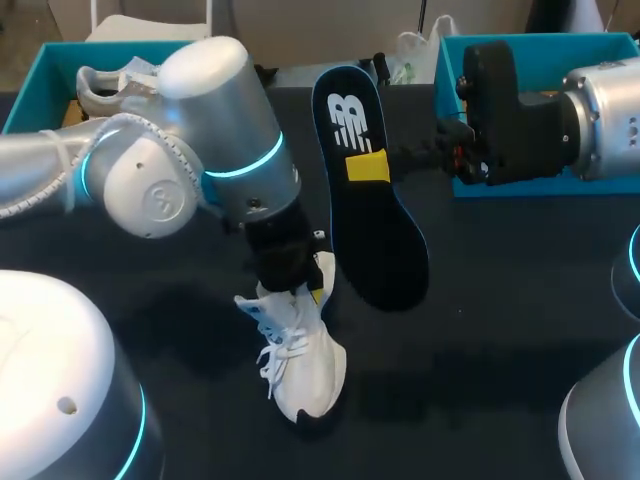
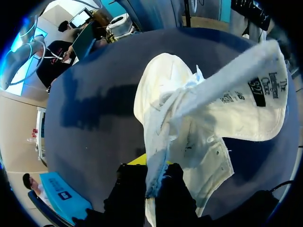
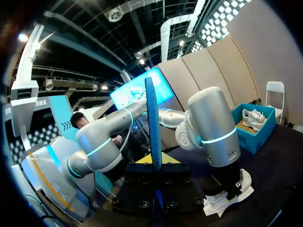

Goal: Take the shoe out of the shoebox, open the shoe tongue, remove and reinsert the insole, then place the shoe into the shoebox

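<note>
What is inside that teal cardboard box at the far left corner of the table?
A white lace-up sneaker lies in the teal cardboard box. The silver left arm covers the box's other end, so anything there is hidden.

White shoe (image 2: 176, 90) in left claw (image 2: 152, 182)

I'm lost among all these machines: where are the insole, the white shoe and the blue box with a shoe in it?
insole (image 1: 375, 235): head view, its black middle.
white shoe (image 1: 318, 380): head view, its toe end.
blue box (image 1: 28, 90): head view, its left wall.
</note>
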You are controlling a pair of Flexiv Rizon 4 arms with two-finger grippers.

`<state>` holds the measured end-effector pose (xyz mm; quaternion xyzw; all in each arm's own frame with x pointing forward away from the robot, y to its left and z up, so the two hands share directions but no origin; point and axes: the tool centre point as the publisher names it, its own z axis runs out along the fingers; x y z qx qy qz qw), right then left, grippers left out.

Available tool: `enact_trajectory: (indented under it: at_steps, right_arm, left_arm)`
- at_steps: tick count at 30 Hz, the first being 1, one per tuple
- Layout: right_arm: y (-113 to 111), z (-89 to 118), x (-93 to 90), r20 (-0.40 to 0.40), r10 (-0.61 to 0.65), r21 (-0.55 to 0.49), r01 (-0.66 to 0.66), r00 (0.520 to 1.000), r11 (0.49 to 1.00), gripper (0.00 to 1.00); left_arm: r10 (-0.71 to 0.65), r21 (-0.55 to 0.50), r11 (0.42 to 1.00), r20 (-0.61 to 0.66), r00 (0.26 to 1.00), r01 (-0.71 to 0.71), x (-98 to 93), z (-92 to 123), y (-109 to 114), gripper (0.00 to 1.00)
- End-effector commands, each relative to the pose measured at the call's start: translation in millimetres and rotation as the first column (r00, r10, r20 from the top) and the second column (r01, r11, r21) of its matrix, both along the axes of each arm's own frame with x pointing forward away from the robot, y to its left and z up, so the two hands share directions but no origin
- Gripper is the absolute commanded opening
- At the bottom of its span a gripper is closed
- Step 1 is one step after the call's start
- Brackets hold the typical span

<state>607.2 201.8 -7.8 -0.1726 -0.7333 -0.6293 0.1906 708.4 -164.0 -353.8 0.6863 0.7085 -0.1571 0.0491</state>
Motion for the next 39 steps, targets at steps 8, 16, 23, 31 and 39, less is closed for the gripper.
enact_trajectory:
  at_steps: [8,16,23,31,39]
  right_arm:
    - [3,0,1.1,-0.001,0.000,-0.003,0.000,1.000,1.000,0.00]
    - [3,0,1.1,-0.001,0.000,-0.003,0.000,1.000,1.000,0.00]
    - [3,0,1.1,-0.001,0.000,-0.003,0.000,1.000,1.000,0.00]
    - [3,0,1.1,-0.001,0.000,-0.003,0.000,1.000,1.000,0.00]
    - [3,0,1.1,-0.001,0.000,-0.003,0.000,1.000,1.000,0.00]
  left_arm:
    - [-0.004,0.022,1.000,-0.019,1.000,0.004,1.8,-20,-21,0.00]
    - [-0.014,0.056,0.998,-0.014,1.000,0.014,4.1,-29,-32,0.00]
    - [-0.007,0.050,0.999,-0.002,1.000,0.007,6.9,-30,-37,0.47]
    - [0.028,-0.050,0.998,0.044,0.999,-0.026,10.7,-5,-26,1.00]
    - [0.087,-0.320,0.946,0.108,0.990,-0.048,21.9,48,-9,1.00]
